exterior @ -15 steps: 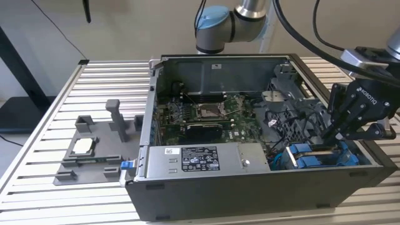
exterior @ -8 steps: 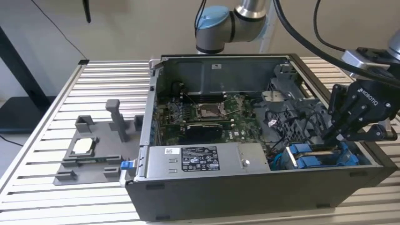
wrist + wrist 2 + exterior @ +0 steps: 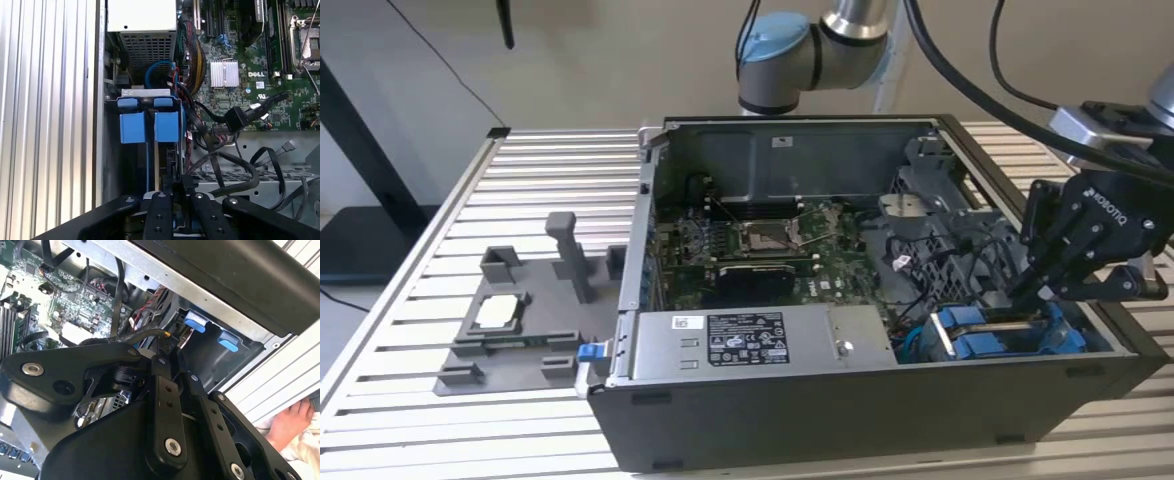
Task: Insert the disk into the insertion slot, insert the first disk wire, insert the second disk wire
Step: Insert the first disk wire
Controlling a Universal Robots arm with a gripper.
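Observation:
The disk (image 3: 998, 340) sits in the insertion slot (image 3: 1070, 345) at the case's near corner on the exterior view's right, its blue carrier tabs (image 3: 150, 126) showing at the bay's end. My gripper (image 3: 1023, 300) reaches down into the bay at the disk's other end. Its fingers (image 3: 161, 200) stand close together, shut on the plug of a black disk wire (image 3: 142, 335), which curves up to the fingertips (image 3: 161, 360). Another black plug on a flat cable (image 3: 235, 118) hangs loose over the motherboard. The bay's blue clips (image 3: 194, 322) lie just past the gripper (image 3: 167, 342).
The open computer case (image 3: 881, 420) lies on a slatted metal table (image 3: 560, 180). A silver labelled power-supply box (image 3: 747, 345) sits beside the bay, and loose cables (image 3: 240, 170) crowd around it. A grey fixture (image 3: 507, 335) stands on the exterior view's left. A person's bare foot rests outside the case.

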